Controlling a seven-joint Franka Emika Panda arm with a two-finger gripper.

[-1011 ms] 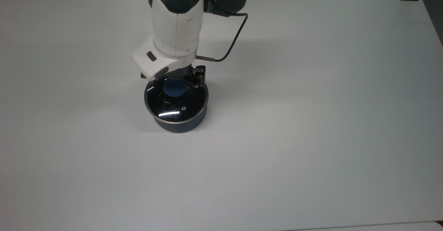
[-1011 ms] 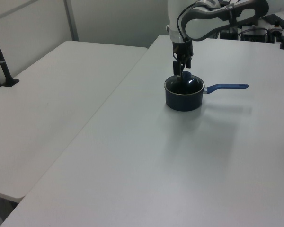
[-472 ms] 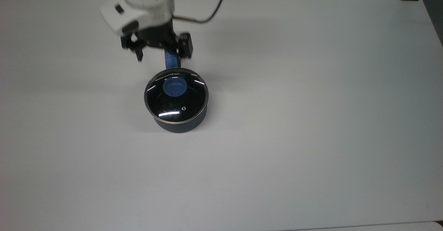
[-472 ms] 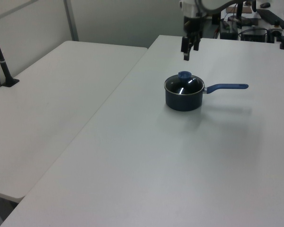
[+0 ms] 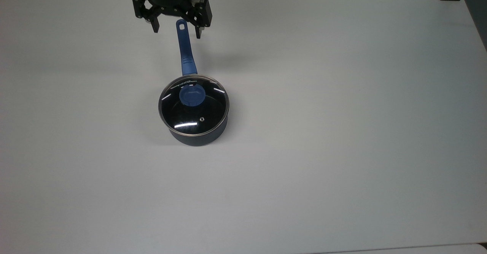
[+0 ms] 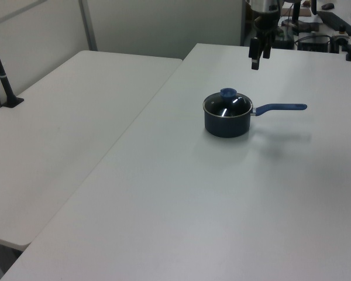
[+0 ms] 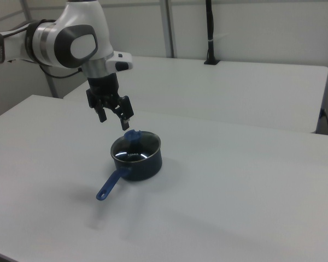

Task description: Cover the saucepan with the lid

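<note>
Plain white table (image 5: 342,132), lid (image 5: 194,107) now seated on saucepan (image 5: 198,136) mid-frame. Gripper (image 5: 175,32) just let go, lifted to upper left in top view, jaws spread, holding nothing. Looks done.

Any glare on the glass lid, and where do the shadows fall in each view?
Top view: short white streaks on the lid, and a soft shadow on the table to the top view's right of the handle. Left view: one bright glint on the lid, with a faint shadow under the saucepan handle. Right view: small pale reflections only.
</note>
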